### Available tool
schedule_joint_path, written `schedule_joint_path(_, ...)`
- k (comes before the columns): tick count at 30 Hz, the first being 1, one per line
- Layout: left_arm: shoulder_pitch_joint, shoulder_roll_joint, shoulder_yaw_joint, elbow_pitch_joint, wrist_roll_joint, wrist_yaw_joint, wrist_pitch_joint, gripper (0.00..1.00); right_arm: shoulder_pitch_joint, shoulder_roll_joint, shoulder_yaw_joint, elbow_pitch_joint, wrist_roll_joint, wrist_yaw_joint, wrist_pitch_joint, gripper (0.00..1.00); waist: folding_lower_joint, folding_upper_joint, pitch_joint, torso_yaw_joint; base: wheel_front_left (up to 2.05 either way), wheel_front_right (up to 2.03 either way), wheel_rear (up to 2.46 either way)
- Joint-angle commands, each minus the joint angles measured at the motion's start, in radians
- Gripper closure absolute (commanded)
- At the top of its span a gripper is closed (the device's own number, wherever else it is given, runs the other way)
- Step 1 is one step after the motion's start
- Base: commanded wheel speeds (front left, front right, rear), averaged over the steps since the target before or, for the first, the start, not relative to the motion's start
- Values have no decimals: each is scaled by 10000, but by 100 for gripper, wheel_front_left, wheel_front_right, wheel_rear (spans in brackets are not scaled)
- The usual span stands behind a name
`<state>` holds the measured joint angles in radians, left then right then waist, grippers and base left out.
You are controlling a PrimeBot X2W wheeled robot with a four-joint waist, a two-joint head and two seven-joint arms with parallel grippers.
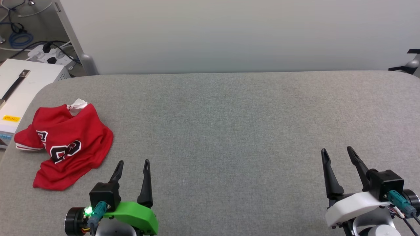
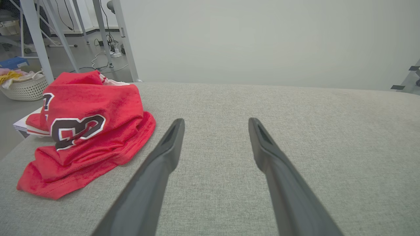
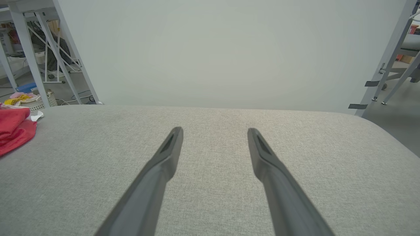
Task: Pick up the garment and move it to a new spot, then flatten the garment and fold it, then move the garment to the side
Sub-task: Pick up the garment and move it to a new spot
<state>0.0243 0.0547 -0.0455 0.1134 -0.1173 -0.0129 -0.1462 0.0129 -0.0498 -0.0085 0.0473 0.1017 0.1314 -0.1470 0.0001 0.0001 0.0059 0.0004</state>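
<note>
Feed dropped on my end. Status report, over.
Open and empty: left claw, right claw. Crumpled red T-shirt at grey table left edge, untouched. Nothing between it and left claw.

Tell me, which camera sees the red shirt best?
The left wrist view. There the garment sits close and large, its black number and folds plain. The head view shows the whole crumpled heap, but smaller. The right wrist view catches a red corner at its left edge.
</note>
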Motion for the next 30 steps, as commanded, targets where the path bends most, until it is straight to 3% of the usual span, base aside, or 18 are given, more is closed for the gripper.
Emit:
schedule_joint_path(1,171,-27,-21,41,-146,-12,-113,0,-109,-4,-18,65,78,-4,-120,0,-1,-1,0,3,0,0,0)
schedule_joint_path(21,188,-35,-199,310,-427,45,-531,0,-181,-4,-8,551,298,-6,-532,0,-1,-1,27,136,0,0,0)
schedule_joint_path(30,140,-38,-204,421,-545,93,-714,0,-121,-4,384,745,187,-6,-712,0,-1,-1,79,745,0,0,0)
